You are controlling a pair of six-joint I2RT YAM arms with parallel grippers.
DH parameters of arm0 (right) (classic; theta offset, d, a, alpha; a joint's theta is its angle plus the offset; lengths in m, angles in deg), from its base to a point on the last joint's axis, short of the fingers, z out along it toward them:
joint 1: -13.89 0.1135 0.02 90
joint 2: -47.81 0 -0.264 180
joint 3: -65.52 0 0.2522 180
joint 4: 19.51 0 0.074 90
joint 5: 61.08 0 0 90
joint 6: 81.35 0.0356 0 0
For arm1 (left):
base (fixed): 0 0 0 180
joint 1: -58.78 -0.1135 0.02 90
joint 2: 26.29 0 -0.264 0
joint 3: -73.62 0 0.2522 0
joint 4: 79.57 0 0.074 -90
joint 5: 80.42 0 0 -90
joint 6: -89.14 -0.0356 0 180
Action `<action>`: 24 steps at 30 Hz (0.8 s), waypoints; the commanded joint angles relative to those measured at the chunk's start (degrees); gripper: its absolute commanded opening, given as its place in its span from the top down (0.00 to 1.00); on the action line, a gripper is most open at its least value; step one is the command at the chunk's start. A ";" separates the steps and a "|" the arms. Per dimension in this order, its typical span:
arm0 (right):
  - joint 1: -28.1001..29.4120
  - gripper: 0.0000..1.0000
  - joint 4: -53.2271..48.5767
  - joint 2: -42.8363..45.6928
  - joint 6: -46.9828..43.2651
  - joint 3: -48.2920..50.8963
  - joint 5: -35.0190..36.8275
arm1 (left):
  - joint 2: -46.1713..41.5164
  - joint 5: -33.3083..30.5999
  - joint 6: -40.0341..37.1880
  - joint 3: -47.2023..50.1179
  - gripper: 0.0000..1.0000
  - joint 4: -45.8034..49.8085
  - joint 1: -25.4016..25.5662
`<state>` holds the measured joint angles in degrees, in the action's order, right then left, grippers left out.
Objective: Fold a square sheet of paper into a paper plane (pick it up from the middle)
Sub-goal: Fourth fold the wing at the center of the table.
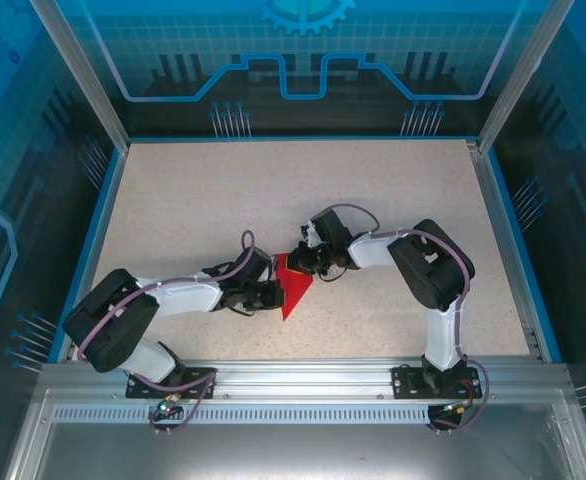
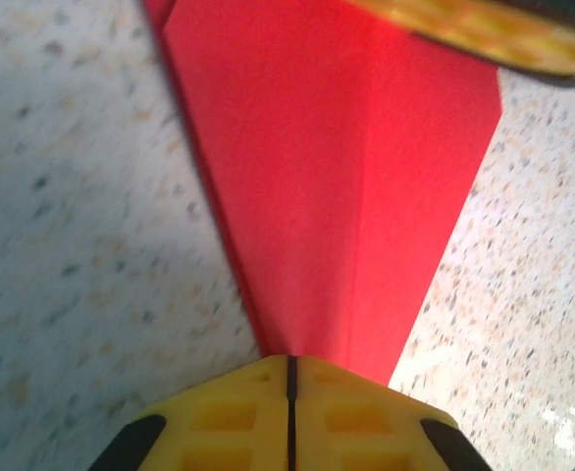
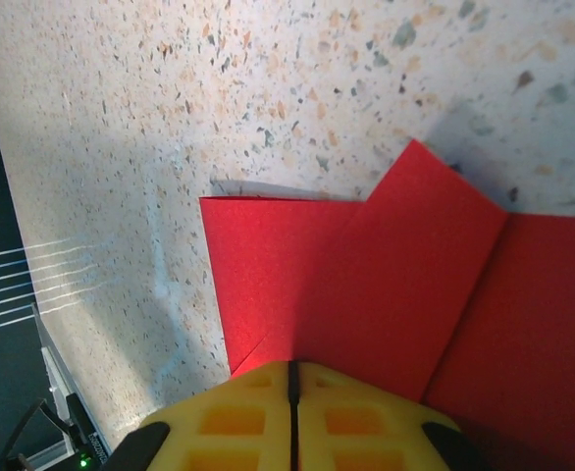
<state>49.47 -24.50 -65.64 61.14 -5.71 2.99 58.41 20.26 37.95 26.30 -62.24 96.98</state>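
The red sheet of paper (image 1: 295, 285) lies mid-table, folded into a pointed triangular shape with its tip toward the near edge. My left gripper (image 1: 272, 291) meets its left side. In the left wrist view the paper (image 2: 337, 177) tapers straight into the seam of the shut yellow jaws of the left gripper (image 2: 291, 361), and a crease runs along it. My right gripper (image 1: 309, 263) sits at the paper's far end. Its jaws are shut on the paper (image 3: 366, 285) at the right gripper's tip (image 3: 291, 365). A folded flap (image 3: 435, 226) overlaps the layer beneath.
Speckled table surface (image 1: 273, 190) surrounds the paper. Blue-edged transparent walls (image 1: 98, 230) enclose the table. Both arms reach in low toward the middle, and the right gripper's yellow finger (image 2: 464, 25) of the opposite arm shows past the paper's far end.
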 commanded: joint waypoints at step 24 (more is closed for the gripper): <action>0.56 0.92 -0.91 -0.66 4.56 3.99 4.24 | 10.61 19.16 21.94 -2.46 0.83 -21.24 -8.15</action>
<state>49.53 -20.74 -65.02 65.66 -3.68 4.32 67.74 37.74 57.38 22.96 -79.39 88.89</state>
